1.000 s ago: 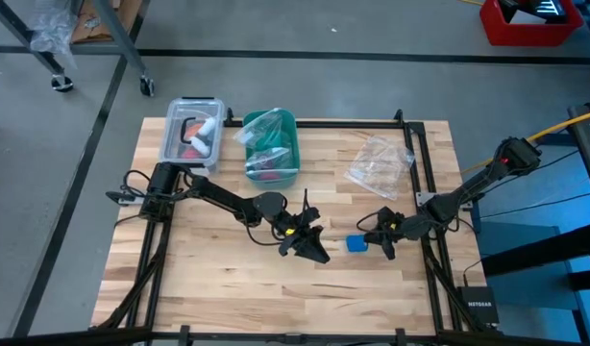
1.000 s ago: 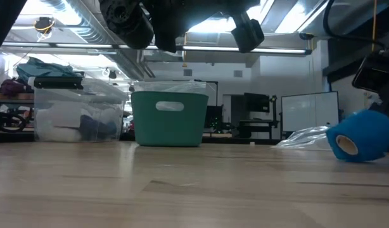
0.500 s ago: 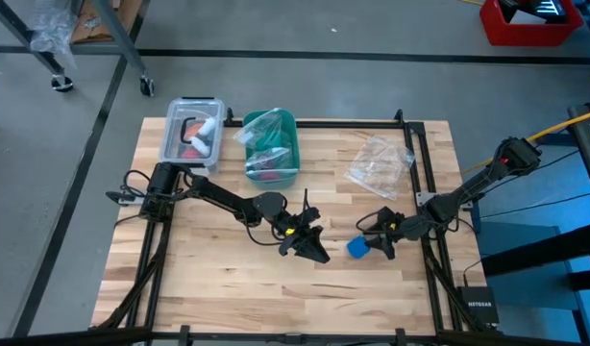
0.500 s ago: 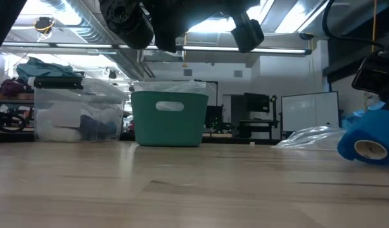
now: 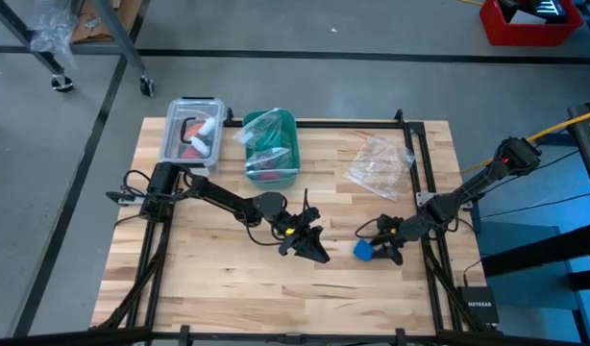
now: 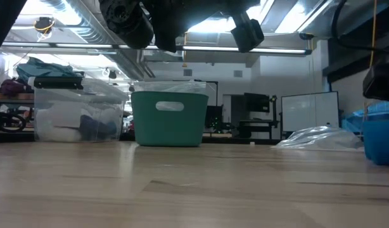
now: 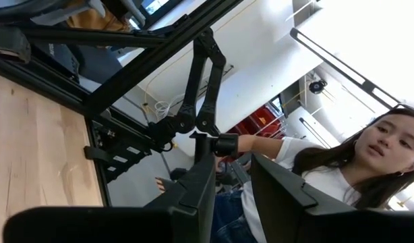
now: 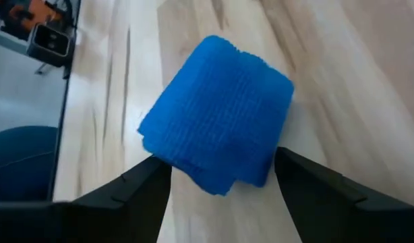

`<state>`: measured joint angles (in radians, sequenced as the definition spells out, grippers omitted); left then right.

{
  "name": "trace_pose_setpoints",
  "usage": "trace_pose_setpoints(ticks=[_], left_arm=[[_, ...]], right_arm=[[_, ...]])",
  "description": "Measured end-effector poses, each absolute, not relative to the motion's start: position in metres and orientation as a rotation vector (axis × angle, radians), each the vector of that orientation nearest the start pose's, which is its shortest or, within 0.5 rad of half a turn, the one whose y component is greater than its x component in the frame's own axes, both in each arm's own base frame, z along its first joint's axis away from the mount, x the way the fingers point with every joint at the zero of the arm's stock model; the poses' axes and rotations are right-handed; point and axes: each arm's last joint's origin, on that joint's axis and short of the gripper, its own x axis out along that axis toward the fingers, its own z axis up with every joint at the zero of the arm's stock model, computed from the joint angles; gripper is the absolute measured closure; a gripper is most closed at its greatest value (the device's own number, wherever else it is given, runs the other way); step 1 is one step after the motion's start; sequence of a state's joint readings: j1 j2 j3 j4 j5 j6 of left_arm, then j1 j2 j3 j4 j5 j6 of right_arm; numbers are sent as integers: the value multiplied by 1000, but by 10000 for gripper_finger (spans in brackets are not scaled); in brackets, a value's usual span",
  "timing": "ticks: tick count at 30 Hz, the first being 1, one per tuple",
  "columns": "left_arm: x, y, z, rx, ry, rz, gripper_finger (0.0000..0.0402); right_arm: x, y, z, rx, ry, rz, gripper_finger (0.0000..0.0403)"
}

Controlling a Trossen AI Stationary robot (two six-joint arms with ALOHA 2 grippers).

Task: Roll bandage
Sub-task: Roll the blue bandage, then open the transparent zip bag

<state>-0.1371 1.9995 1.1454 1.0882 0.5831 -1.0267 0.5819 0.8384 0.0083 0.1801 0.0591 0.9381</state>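
Observation:
The bandage is a small bright blue roll lying on its side on the wooden table, toward the right near part. In the low view it shows at the right edge. My right gripper is open, low over the table, with one finger on each side of the roll's near end, and I see no touch. My left gripper hangs above the table's middle. Its fingers stand a little apart with nothing between them.
A teal bin and a clear lidded box stand at the far edge, with a crumpled clear plastic bag at the far right. Black frame rails border the table. A person sits beyond it.
My right gripper has opened and let go of the roll, swinging its fingers a little toward the near edge. The roll has turned and shifted slightly toward the table's right and near edges, and now lies on the wood.

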Motion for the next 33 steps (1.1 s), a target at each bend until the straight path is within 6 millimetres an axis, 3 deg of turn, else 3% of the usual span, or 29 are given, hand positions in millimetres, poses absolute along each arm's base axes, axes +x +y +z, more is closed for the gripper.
trace_pose_setpoints(ticks=[15,26,29,33], left_arm=[[419,-74,220,-915,152,-768,315],[421,-72,218,-879,109,-682,315],[423,-70,213,-799,88,-580,315],[426,-64,204,-569,64,-425,315]], right_arm=[[108,76,117,733,803,414,139],[114,76,170,675,455,479,139],[114,73,190,609,311,443,139],[112,67,220,473,121,372,139]])
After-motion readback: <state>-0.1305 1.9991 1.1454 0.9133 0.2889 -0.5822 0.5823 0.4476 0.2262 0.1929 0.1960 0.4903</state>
